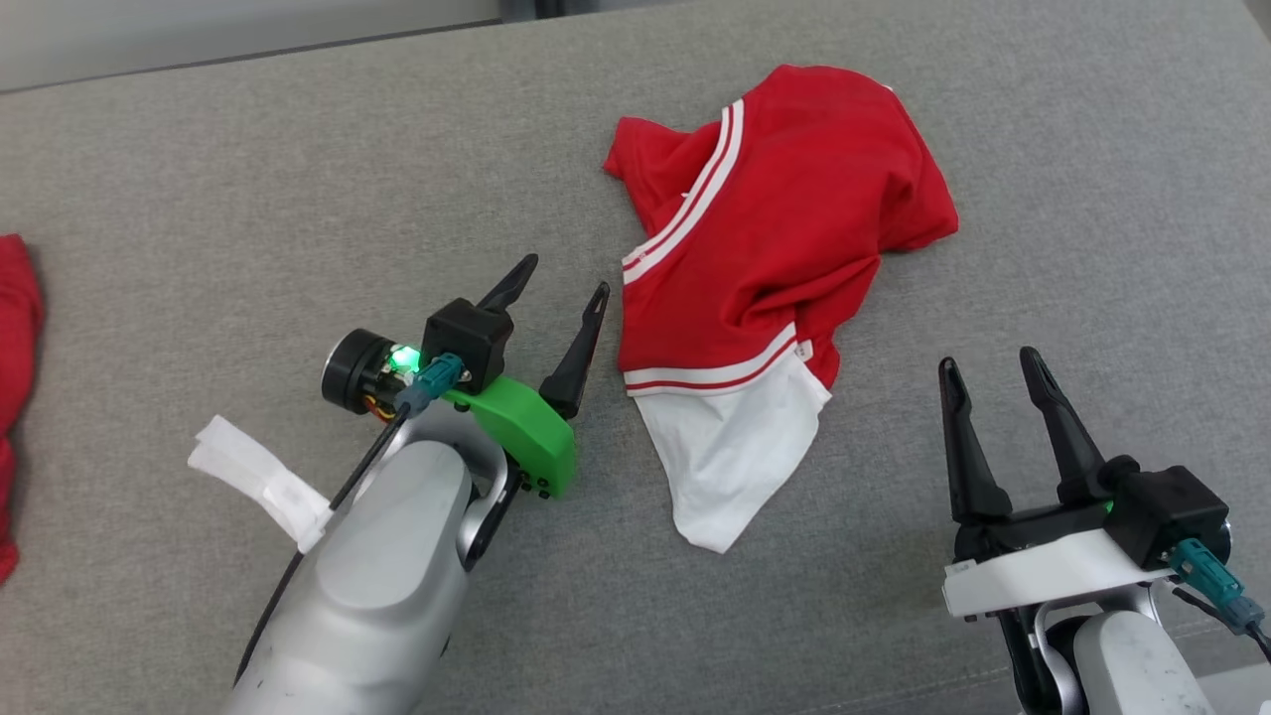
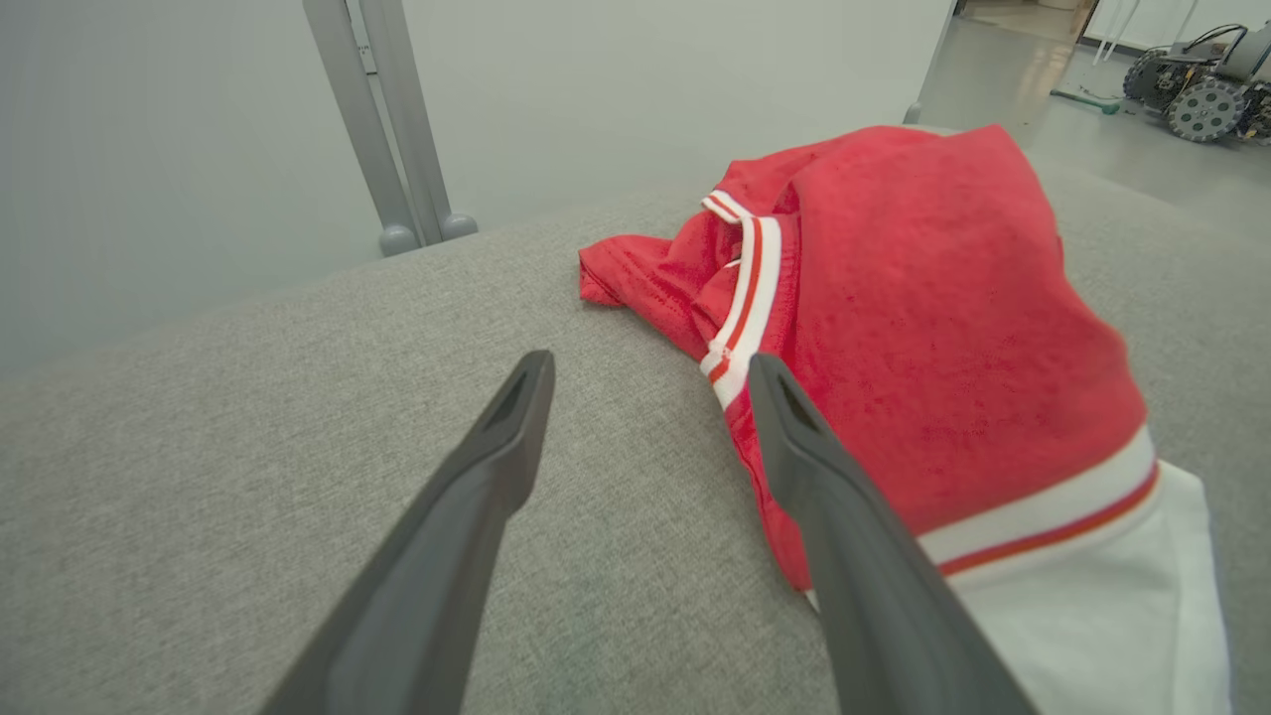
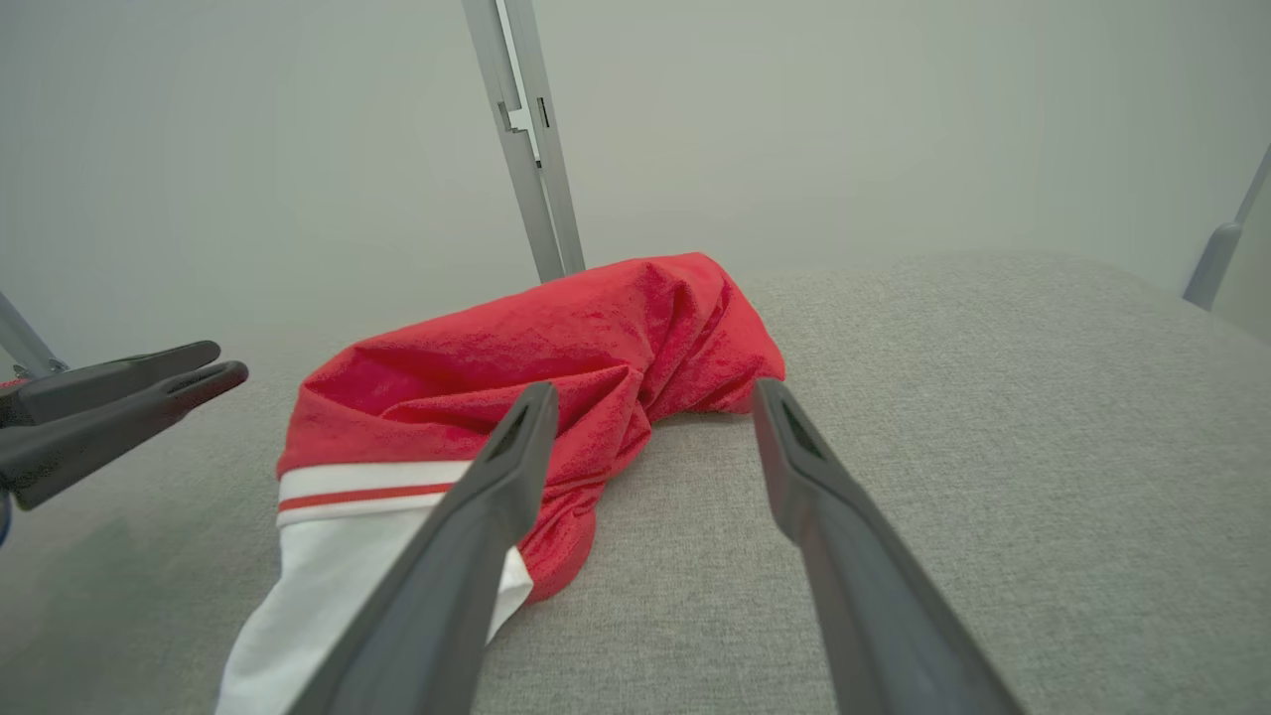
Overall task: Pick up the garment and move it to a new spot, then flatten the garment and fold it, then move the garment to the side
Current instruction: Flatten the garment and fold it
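Grey woven upholstery (image 1: 199, 179) is spreading across the whole work surface. On it a red-and-white shirt (image 1: 784, 218) is lying crumpled, centre-right in the head view. Its long axis is running from the bunched red body at the far end down to the white panel (image 1: 730, 467), which is pointing toward the robot. Just beside the shirt's left edge the left gripper (image 1: 564, 275) is hovering, jaws spread wide and holding nothing, fingers aiming toward the striped trim (image 1: 683, 214); contact with the cloth cannot be judged. Near the lower right the right gripper (image 1: 988, 359) is hanging, likewise spread and empty, farther from the fabric. Judgement: the left arm is sitting nearer, so the pick is probably falling to it, reaching rightward.
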Robot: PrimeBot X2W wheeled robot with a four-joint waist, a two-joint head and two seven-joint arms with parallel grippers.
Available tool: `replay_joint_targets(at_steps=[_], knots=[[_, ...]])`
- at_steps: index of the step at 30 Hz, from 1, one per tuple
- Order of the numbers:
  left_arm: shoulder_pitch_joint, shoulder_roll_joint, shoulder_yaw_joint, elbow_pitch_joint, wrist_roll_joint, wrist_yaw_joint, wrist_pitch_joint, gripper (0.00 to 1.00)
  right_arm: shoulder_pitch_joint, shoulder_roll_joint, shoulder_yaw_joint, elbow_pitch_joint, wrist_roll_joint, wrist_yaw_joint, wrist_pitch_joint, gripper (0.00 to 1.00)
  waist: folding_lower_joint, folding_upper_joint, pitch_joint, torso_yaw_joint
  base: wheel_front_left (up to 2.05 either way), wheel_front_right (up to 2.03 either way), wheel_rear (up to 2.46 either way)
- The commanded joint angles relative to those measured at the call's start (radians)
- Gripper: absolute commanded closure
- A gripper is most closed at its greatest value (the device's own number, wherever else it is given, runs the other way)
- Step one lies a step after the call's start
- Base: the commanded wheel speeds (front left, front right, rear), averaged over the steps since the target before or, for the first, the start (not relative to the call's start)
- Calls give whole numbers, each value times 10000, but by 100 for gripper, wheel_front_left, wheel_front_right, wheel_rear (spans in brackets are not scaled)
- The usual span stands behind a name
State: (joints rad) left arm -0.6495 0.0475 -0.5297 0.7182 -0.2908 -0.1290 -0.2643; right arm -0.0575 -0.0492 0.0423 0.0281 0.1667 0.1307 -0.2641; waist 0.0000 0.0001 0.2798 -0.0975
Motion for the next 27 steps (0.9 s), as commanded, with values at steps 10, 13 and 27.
replay_joint_targets(at_steps=[10, 13, 27], knots=[[-1643, 329, -1729, 2192, -1333, -16, 241, 0, -163, -16, 250, 14, 340, 1, -2, 0, 0, -1, 949, -1149, 0, 0, 0], [-1791, 455, -2377, 2369, -1736, -17, 423, 0, -143, -16, 263, 70, 391, 1, -2, 0, 0, -1, 912, -1242, 0, 0, 0], [-2377, 1060, -4658, 842, -3533, -5, 174, 100, 310, -17, 370, 413, 632, 1, -1, 0, 0, -1, -343, -1349, 0, 0, 0]])
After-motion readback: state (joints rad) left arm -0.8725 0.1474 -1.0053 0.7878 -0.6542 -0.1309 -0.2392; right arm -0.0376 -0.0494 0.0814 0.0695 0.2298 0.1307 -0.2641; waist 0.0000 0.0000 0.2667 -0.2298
